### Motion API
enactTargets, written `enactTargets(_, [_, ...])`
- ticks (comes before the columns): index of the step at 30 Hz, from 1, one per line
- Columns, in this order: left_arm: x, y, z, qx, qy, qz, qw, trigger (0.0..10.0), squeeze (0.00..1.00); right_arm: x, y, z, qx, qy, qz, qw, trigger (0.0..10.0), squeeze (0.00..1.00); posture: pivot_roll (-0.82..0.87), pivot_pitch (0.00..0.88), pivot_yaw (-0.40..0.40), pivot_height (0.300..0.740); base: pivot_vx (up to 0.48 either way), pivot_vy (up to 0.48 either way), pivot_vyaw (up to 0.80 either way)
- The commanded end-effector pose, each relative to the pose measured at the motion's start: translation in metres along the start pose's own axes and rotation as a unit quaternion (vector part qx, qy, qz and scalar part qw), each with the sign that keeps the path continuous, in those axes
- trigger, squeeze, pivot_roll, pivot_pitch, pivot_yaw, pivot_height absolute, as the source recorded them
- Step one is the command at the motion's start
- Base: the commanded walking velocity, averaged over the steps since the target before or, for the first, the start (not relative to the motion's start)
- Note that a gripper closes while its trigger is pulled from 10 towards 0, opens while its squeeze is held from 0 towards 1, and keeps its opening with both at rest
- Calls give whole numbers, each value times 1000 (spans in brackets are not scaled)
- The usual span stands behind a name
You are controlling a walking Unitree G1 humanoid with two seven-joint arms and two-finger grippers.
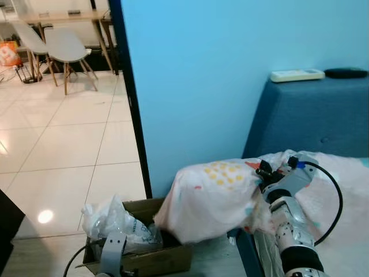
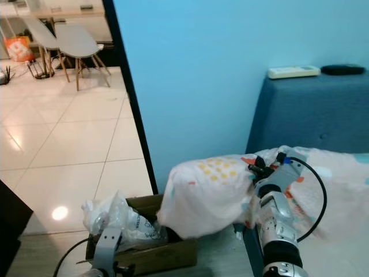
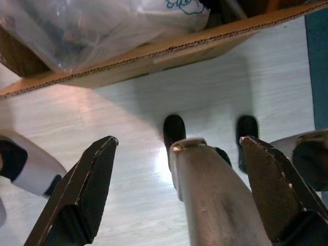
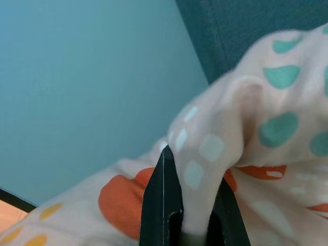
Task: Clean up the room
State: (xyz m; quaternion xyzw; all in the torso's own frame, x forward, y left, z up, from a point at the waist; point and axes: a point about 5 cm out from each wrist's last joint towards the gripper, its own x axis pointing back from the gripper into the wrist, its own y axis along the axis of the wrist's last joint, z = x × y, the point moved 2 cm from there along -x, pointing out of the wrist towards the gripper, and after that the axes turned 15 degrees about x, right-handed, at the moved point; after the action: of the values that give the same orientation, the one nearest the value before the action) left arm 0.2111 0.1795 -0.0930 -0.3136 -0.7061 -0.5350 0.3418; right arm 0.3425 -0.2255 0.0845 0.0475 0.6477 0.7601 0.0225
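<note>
A pale pink blanket with yellow, orange and teal spots (image 1: 214,196) hangs off the bed's edge, bunched and lifted over a cardboard box (image 1: 151,257). My right gripper (image 4: 190,220) is shut on a fold of this blanket; its silver arm (image 1: 288,216) rises from the lower right. The box sits on the floor and holds a crumpled clear plastic bag (image 1: 118,225). My left gripper (image 3: 179,189) hangs open low beside the box, fingers (image 3: 82,195) spread over the pale floor, nothing between them.
A blue wall (image 1: 202,86) stands behind the box, with a dark door frame (image 1: 131,98) at its left edge. A blue headboard (image 1: 317,115) carries a white remote (image 1: 297,74) and a dark object (image 1: 346,73). Tiled floor, white chairs (image 1: 66,49) and a table lie beyond.
</note>
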Motion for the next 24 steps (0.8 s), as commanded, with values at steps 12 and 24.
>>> enactTargets(12, [0, -5, -3, 12, 3, 3, 1000, 10000, 0, -3, 23, -2, 10, 2, -50, 999, 10000, 0, -51, 0, 6, 740, 256, -346, 0])
enactTargets(24, [-1, -4, -6, 7, -7, 3, 1000, 10000, 0, -4, 27, -3, 24, 8, -54, 998, 10000, 0, -54, 0, 2, 740, 23, -33, 0])
